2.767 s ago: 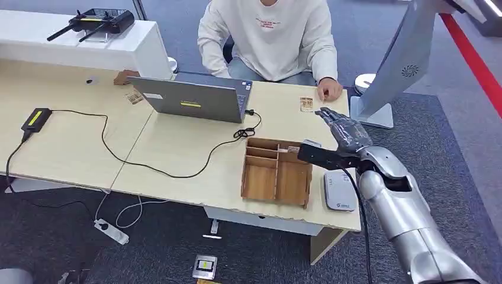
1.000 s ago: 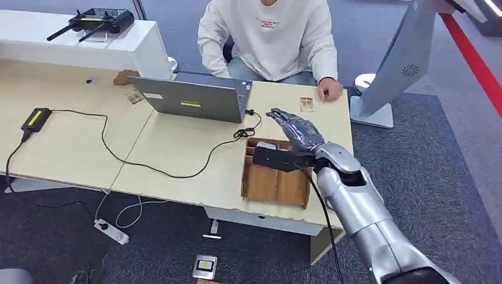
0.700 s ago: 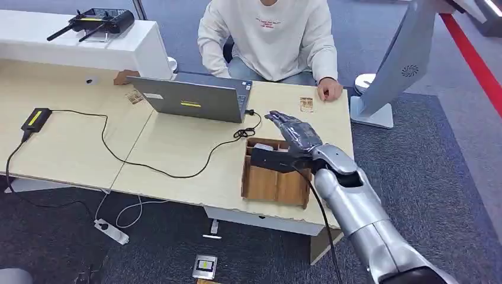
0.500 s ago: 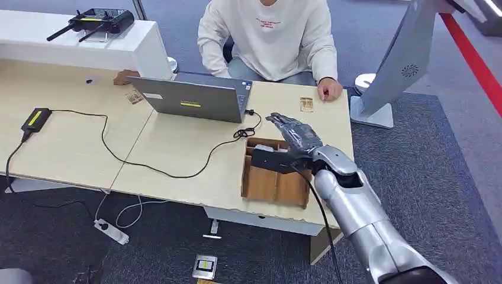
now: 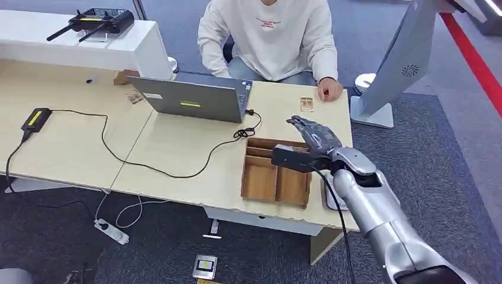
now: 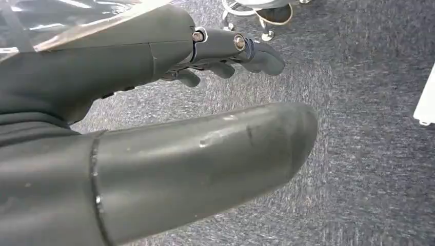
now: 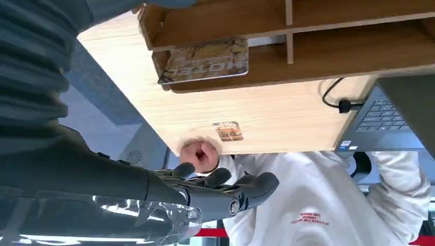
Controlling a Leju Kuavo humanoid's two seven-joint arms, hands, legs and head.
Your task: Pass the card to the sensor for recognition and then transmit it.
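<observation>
— Where was the right hand [image 5: 315,136]?

— Above the far right corner of the wooden tray [image 5: 276,170], fingers stretched out and apart, with nothing in them. In the right wrist view the same hand [image 7: 205,192] hung clear of the surface [image 5: 177,148].

— And the card?

— One card [image 7: 203,61] stood tilted in the tray's end compartment, against the wall, untouched by the hand. A second small card [image 5: 306,104] lay on the surface near the far edge, just beside the person's hand [image 5: 329,90].

— The sensor?

— A white reader [image 5: 327,190] sat just beside the tray on its right, mostly hidden by the robot's forearm.

— The left hand?

— The left hand [image 6: 169,92] hung over grey carpet, fingers loosely extended, thumb apart, holding nothing.

— Anything else?

— A laptop [image 5: 192,97] stood before the person in the white sweatshirt [image 5: 269,38], its cable [image 5: 136,155] trailing across the surface.
</observation>
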